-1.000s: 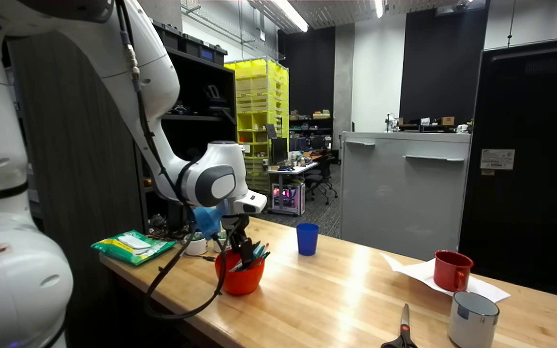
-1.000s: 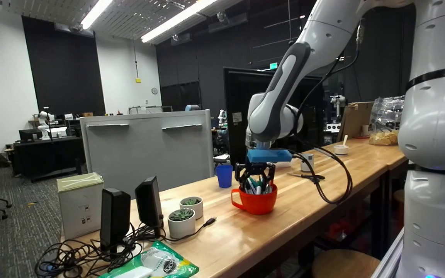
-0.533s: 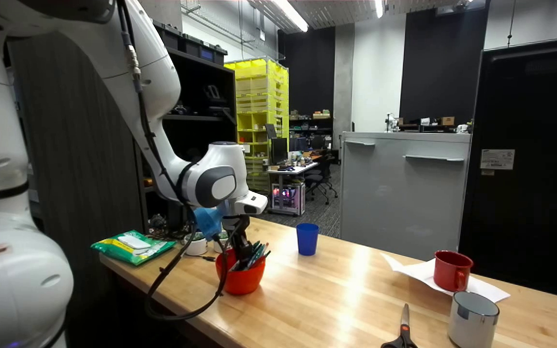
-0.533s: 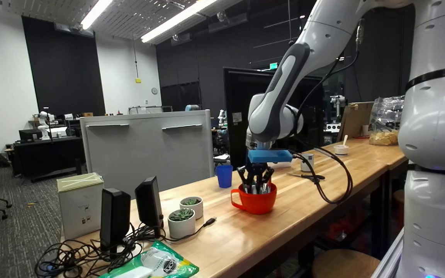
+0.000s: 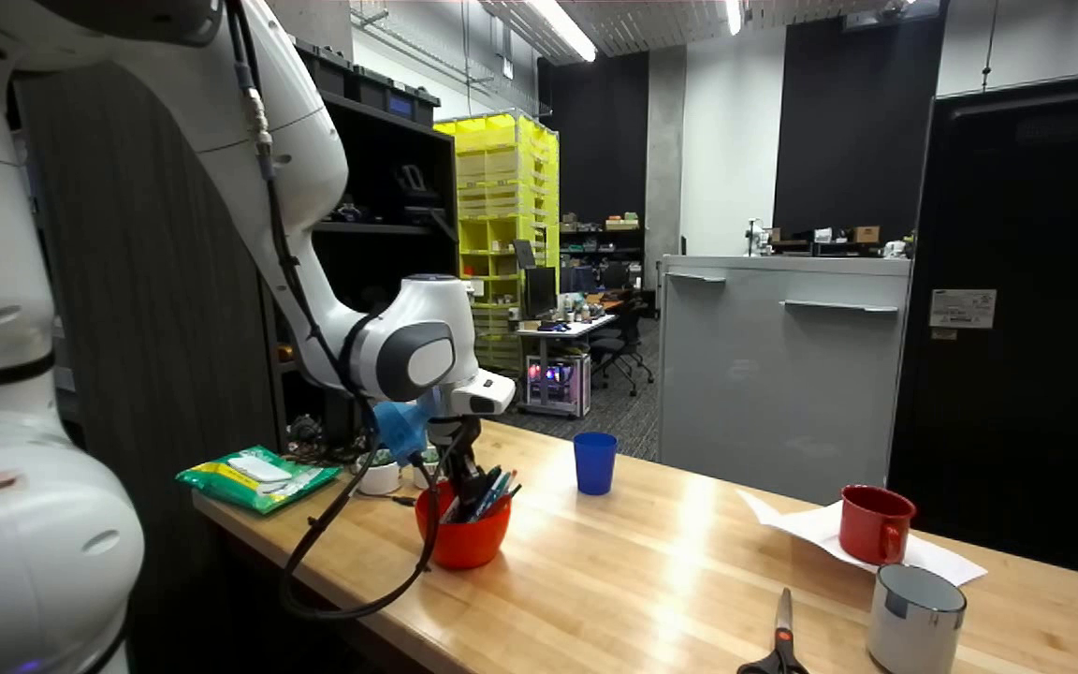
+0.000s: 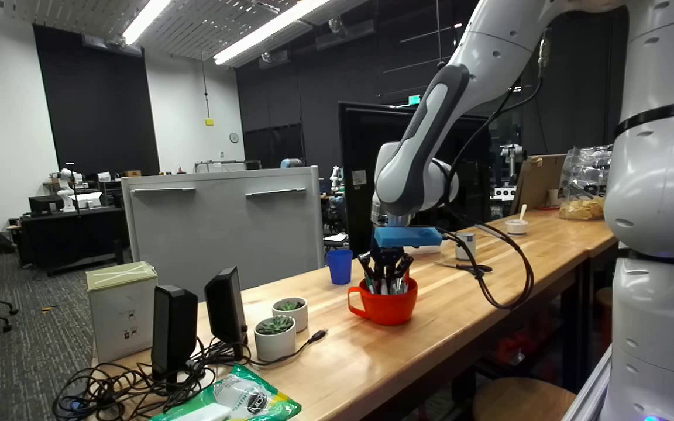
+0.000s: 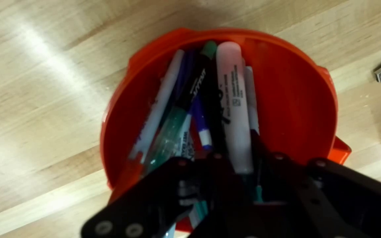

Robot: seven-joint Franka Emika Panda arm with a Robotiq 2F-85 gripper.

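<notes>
Wrist view looks down into a red cup (image 7: 296,99), where pens (image 7: 158,105) lean in a bunch to one side, most likely because it is too wide and shallow to hold them upright. A thick white marker (image 7: 233,109) lies among the topmost, just beside a green-and-black pen (image 7: 195,82), each with one end near the rim. Both exterior views show the pincer (image 6: 385,285) down inside that cup; its fingers stand near each other among the pens, a narrow stance that would suit slim, closely packed things. Whether it is grasping the white marker, some other pen or nothing, I cannot tell: the dark fingers hide the lower part of the bunch. The cup stands on the bench (image 6: 343,351), nearer the long edge beside the robot arm (image 6: 486,67) than the far one, probably for easy reach. Close to that far edge stands a blue cup (image 6: 339,268), upright and apart. Toward the short end, a cable (image 6: 317,335) lies with its plug between the red cup and two plant pots (image 6: 275,345); it leads back toward two black speakers (image 6: 174,333), so presumably belongs to them. A green packet (image 5: 258,477) lies near the corner there, while a red mug (image 5: 876,524) rests on white paper (image 5: 815,529) by the far edge, perhaps to keep the wood unmarked.
</notes>
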